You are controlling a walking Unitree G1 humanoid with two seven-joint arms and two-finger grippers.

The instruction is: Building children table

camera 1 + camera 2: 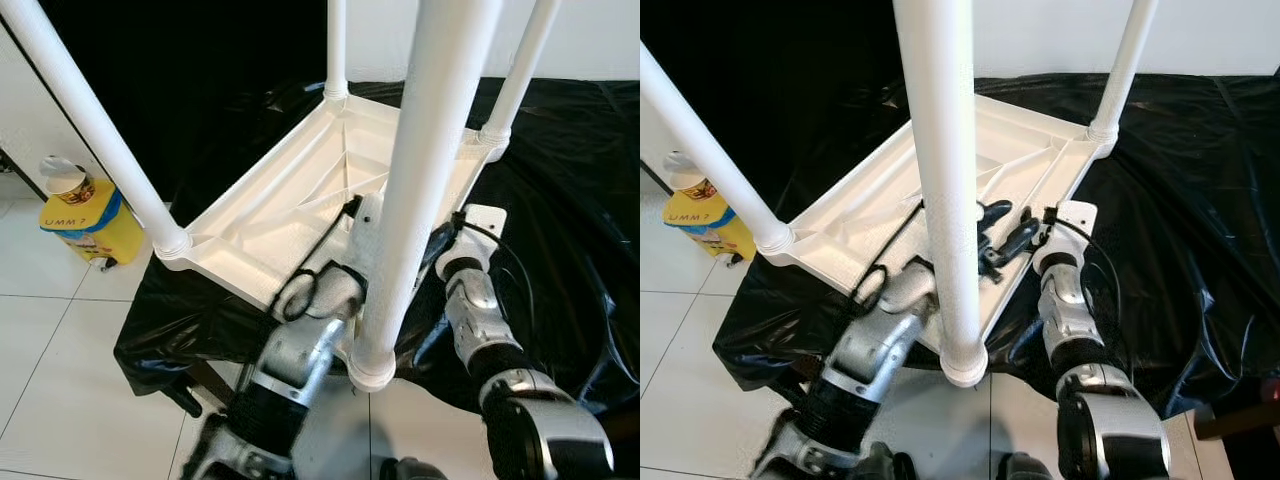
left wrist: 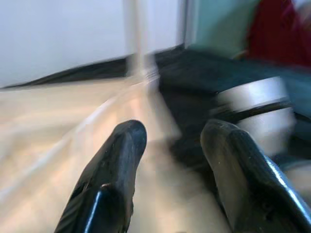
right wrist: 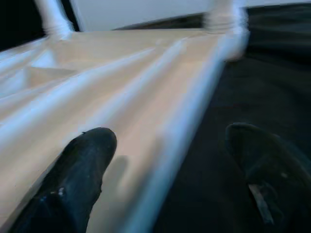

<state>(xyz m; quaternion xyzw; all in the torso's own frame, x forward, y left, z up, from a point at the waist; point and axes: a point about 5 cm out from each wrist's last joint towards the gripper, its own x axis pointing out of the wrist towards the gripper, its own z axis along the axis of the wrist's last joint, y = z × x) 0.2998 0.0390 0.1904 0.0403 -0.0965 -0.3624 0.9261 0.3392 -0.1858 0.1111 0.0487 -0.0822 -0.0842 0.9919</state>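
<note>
A white plastic children's table (image 1: 290,215) lies upside down on a black sheet (image 1: 570,200), its legs pointing up. The nearest leg (image 1: 415,190) rises right in front of me from its corner socket (image 1: 371,366). My left gripper (image 1: 1008,222) reaches past that leg over the ribbed underside, open and holding nothing; its fingers (image 2: 121,160) point toward my right arm. My right gripper (image 3: 170,138) is open astride the table's near right rim (image 3: 194,116), one finger over the white underside, the other over the sheet.
On the tiled floor at the left stands a yellow container (image 1: 92,222) with a paper cup (image 1: 66,179) on top. The black sheet drapes over the support's edges; a dark foot (image 1: 188,395) shows beneath it. A white wall is behind.
</note>
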